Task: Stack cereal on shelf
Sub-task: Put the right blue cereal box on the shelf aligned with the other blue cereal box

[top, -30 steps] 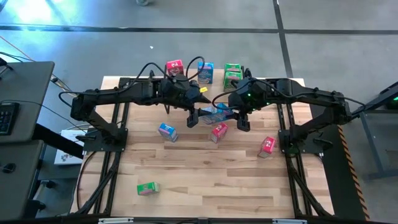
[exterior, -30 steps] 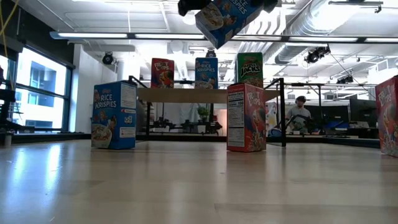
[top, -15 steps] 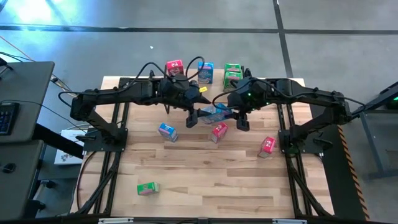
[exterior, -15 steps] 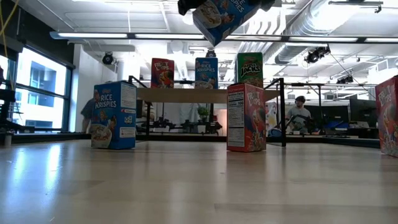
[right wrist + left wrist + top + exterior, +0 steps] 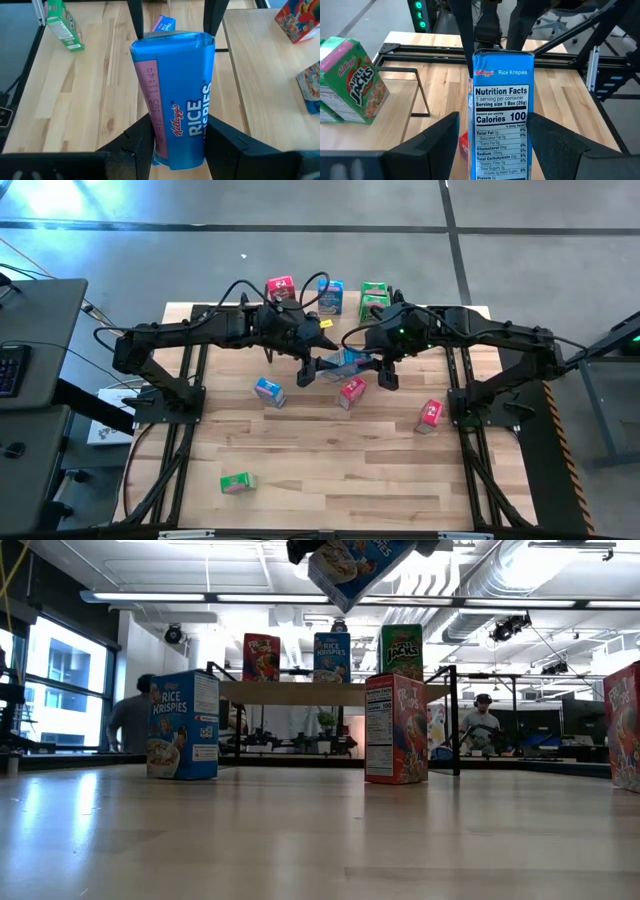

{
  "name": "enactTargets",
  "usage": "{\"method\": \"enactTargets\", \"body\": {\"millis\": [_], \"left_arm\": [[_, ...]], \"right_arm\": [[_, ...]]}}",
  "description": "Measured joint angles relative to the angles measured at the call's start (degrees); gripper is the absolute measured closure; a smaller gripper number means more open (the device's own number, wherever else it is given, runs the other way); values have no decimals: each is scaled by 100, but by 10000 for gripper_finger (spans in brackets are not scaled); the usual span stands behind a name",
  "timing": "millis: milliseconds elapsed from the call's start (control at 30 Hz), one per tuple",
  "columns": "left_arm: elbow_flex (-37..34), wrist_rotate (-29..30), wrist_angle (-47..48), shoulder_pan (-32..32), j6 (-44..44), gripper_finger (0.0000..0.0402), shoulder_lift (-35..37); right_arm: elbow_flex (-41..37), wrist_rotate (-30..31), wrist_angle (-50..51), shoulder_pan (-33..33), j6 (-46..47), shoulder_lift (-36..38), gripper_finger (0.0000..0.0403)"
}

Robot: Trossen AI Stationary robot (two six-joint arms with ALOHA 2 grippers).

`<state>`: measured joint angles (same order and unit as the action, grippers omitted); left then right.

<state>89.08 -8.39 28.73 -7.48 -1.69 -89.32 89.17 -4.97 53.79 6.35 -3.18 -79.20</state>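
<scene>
A blue Rice Krispies cereal box (image 5: pixel 345 362) hangs high over the table's middle, with my right gripper (image 5: pixel 180 150) shut on its right end. My left gripper (image 5: pixel 495 150) is open, its fingers on either side of the box's left end. A gap shows beside one finger (image 5: pixel 440 145); whether the other finger touches the box I cannot tell. The shelf (image 5: pixel 300 693) stands at the far edge, with a red box (image 5: pixel 261 657), a blue box (image 5: pixel 332 657) and two green boxes (image 5: pixel 401 652) upright on its plank. My right gripper pinches the blue box between its two fingers at the end nearest its wrist (image 5: pixel 172 145). The fingers come from the table's right, slanting down, and lie along the box. The box is lifted clear and tilted, with its far end (image 5: pixel 172 40) between the left fingers.
Loose boxes stand on the table: a blue one (image 5: pixel 268 391), a red one (image 5: pixel 351 392) under the grippers, another red (image 5: pixel 429 414) at the right, and a green one (image 5: pixel 238 482) near the front left. People show in the room behind the table.
</scene>
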Motion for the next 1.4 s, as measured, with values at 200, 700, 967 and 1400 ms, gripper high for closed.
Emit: {"method": "enactTargets", "body": {"millis": [200,700,967,1400], "left_arm": [[0,19,-11,4,407,176,-4],[0,12,42,74,312,176,-14],[0,12,88,76,157,167,-20],[0,158,77,74,355,122,-20]], "right_arm": [[0,2,14,0,77,0,263],[0,-5,-4,-4,30,0,263],[0,-6,-6,-4,33,-2,263],[0,54,24,-4,195,-2,263]]}}
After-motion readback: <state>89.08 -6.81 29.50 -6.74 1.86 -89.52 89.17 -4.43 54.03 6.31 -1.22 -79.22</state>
